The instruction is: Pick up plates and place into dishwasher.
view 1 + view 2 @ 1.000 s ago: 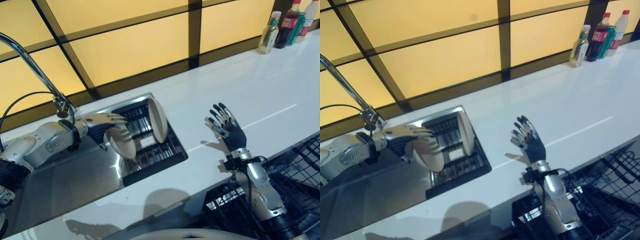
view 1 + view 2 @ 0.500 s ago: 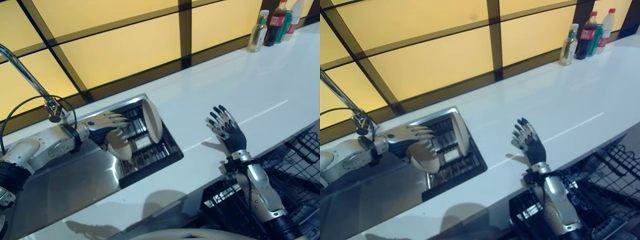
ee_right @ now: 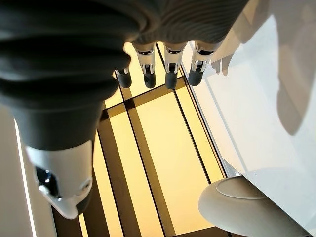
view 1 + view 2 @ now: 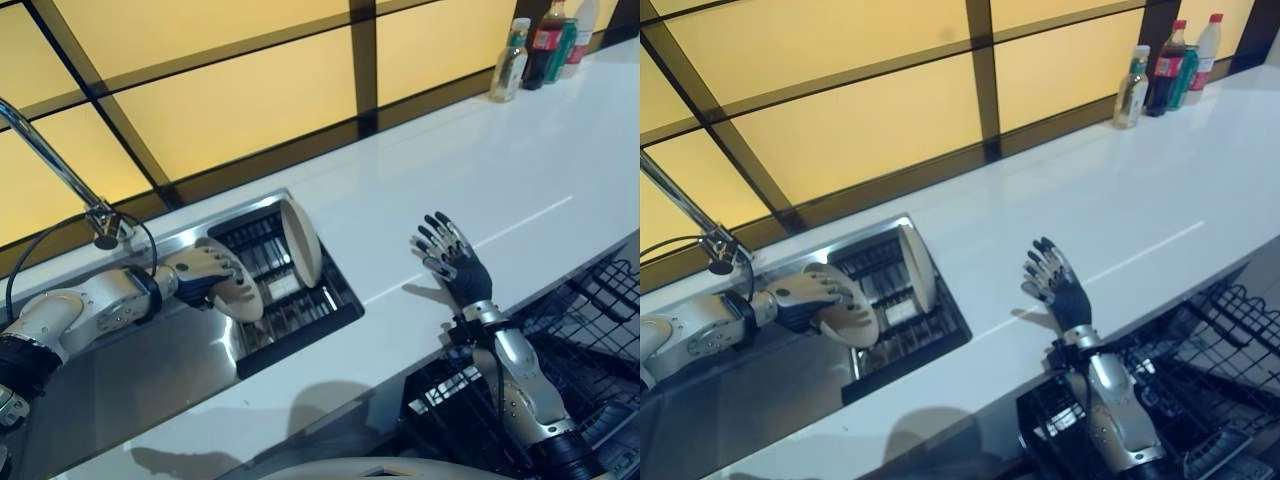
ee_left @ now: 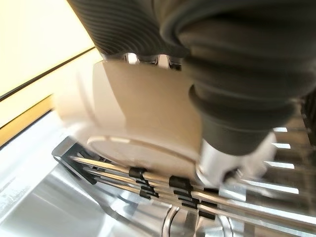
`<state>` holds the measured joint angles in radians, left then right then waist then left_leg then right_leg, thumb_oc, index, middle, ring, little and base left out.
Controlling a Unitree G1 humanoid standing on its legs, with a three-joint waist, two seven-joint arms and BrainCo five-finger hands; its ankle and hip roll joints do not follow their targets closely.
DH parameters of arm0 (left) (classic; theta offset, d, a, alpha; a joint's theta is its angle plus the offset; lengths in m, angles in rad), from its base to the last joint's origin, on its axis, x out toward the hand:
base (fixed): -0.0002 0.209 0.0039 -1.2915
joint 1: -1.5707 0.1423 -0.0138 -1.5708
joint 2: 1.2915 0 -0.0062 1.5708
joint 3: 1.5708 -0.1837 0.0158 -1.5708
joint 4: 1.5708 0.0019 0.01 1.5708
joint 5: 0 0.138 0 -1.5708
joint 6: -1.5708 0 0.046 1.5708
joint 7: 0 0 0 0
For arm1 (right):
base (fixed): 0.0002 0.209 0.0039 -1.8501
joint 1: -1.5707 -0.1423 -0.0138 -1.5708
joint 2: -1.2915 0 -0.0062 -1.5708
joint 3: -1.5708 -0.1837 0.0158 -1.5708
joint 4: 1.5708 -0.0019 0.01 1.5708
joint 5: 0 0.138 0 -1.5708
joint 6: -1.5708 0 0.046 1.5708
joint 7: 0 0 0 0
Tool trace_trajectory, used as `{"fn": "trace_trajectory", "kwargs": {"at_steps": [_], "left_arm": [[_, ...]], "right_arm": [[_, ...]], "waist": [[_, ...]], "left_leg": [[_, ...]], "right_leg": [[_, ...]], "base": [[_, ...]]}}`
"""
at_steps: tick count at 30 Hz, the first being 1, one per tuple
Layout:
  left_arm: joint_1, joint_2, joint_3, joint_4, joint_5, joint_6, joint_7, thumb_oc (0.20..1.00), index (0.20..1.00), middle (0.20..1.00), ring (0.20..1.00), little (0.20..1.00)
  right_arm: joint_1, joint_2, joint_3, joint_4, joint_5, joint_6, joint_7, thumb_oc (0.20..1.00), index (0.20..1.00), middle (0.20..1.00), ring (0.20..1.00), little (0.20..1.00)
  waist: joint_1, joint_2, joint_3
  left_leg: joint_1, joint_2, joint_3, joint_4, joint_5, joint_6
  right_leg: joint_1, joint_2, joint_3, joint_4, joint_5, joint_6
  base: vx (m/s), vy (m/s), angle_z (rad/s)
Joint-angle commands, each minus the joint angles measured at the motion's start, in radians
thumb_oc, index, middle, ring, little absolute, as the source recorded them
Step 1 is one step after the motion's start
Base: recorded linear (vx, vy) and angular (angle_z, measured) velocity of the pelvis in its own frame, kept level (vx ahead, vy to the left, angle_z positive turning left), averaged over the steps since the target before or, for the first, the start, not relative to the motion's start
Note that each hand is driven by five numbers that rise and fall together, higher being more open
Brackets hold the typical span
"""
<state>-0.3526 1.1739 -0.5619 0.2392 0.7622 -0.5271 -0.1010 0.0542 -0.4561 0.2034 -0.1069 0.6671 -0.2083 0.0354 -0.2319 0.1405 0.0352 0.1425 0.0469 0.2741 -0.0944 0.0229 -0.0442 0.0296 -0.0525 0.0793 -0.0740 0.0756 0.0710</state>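
Since a second ago the left hand (image 4: 200,275) has begun closing its fingers over the rim of the beige plate (image 4: 238,290), which now tilts face-up across the sink rack (image 4: 300,305). A second plate (image 4: 300,240) stands on edge in the rack just beside it. The right hand (image 4: 455,265) hovers with fingers spread above the white counter (image 4: 520,170).

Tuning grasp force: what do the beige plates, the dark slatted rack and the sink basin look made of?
Beige round plate at the left hand: matte, probably ceramic or melamine; no glare, raised foot ring in the left wrist view. Second beige plate upright in the rack: same look. Dark slatted rack: metal rods with black clips, seemingly. Sink basin: brushed stainless steel, dull grey sheen. Left hand is closing on the plate.
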Motion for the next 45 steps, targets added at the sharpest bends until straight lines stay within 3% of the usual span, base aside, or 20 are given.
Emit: {"fn": "trace_trajectory", "kwargs": {"at_steps": [1,13,17,26,29,36,41,45], "left_arm": [[0.011,0.017,0.021,0.060,0.056,0.037,0.090,0.200,0.200,0.200,0.200,0.200],[0.004,0.000,0.003,0.091,0.087,0.027,0.132,0.200,0.200,0.200,0.200,0.200],[-0.007,0.024,0.032,0.056,-0.019,0.029,0.107,0.200,0.200,0.200,0.200,0.200],[-0.051,0.050,0.281,-0.125,-0.248,-0.003,-0.010,0.200,0.200,0.200,0.200,0.200],[-0.049,0.046,0.363,-0.173,-0.311,-0.010,0.027,0.200,0.200,0.200,0.200,0.200],[-0.008,-0.028,0.495,-0.182,-0.388,-0.117,0.119,0.200,0.200,0.200,0.200,0.200],[0.047,-0.074,0.566,-0.216,-0.562,-0.126,0.076,0.200,0.200,0.200,0.200,0.200],[0.084,-0.162,0.640,-0.247,-0.829,-0.125,0.016,0.200,0.200,0.200,0.200,0.200]], "right_arm": [[-0.042,-0.027,0.010,-0.058,0.037,-0.034,0.008,1.000,1.000,1.000,1.000,1.000],[-0.052,-0.025,0.025,-0.053,0.038,-0.039,0.004,1.000,1.000,1.000,1.000,1.000],[-0.051,-0.027,0.021,-0.058,0.042,-0.044,-0.005,1.000,1.000,1.000,1.000,1.000],[-0.040,0.000,-0.023,-0.067,0.028,-0.048,-0.039,1.000,1.000,1.000,1.000,1.000],[-0.035,0.020,-0.026,-0.080,0.007,-0.043,-0.054,1.000,1.000,1.000,1.000,1.000],[-0.034,0.055,-0.025,-0.072,-0.022,-0.059,-0.075,1.000,1.000,1.000,1.000,1.000],[-0.029,0.065,-0.037,-0.074,-0.037,-0.069,-0.088,1.000,1.000,1.000,1.000,1.000],[-0.023,0.081,-0.067,-0.076,-0.070,-0.088,-0.111,1.000,1.000,1.000,1.000,1.000]], "waist": [[-0.012,-0.026,-0.011],[-0.012,-0.028,-0.010],[-0.004,-0.032,-0.013],[0.039,-0.046,-0.028],[0.049,-0.049,-0.033],[0.072,-0.063,-0.047],[0.080,-0.069,-0.052],[0.083,-0.078,-0.052]], "left_leg": [[-0.047,-0.002,-0.040,0.013,-0.047,0.034],[-0.043,-0.003,-0.032,0.014,-0.047,0.036],[-0.042,-0.002,-0.036,0.015,-0.046,0.036],[-0.050,-0.003,-0.066,0.016,-0.042,0.034],[-0.053,-0.004,-0.078,0.014,-0.041,0.034],[-0.056,-0.007,-0.102,0.010,-0.039,0.030],[-0.056,-0.009,-0.108,0.009,-0.039,0.030],[-0.056,-0.008,-0.106,0.010,-0.040,0.029]], "right_leg": [[-0.053,-0.051,-0.025,0.074,-0.043,0.106],[-0.051,-0.050,-0.023,0.076,-0.044,0.106],[-0.046,-0.050,-0.026,0.075,-0.043,0.106],[-0.035,-0.051,-0.044,0.068,-0.041,0.095],[-0.033,-0.053,-0.050,0.068,-0.042,0.095],[-0.027,-0.057,-0.066,0.065,-0.043,0.092],[-0.024,-0.060,-0.068,0.063,-0.044,0.092],[-0.026,-0.061,-0.068,0.060,-0.043,0.091]], "base": [[0.01,0.002,-0.04],[0.00,0.002,-0.07],[0.00,0.000,0.00],[-0.01,-0.007,0.00],[-0.04,-0.018,0.06],[-0.03,-0.018,0.05],[-0.04,-0.006,0.02],[-0.05,-0.008,0.02]]}}
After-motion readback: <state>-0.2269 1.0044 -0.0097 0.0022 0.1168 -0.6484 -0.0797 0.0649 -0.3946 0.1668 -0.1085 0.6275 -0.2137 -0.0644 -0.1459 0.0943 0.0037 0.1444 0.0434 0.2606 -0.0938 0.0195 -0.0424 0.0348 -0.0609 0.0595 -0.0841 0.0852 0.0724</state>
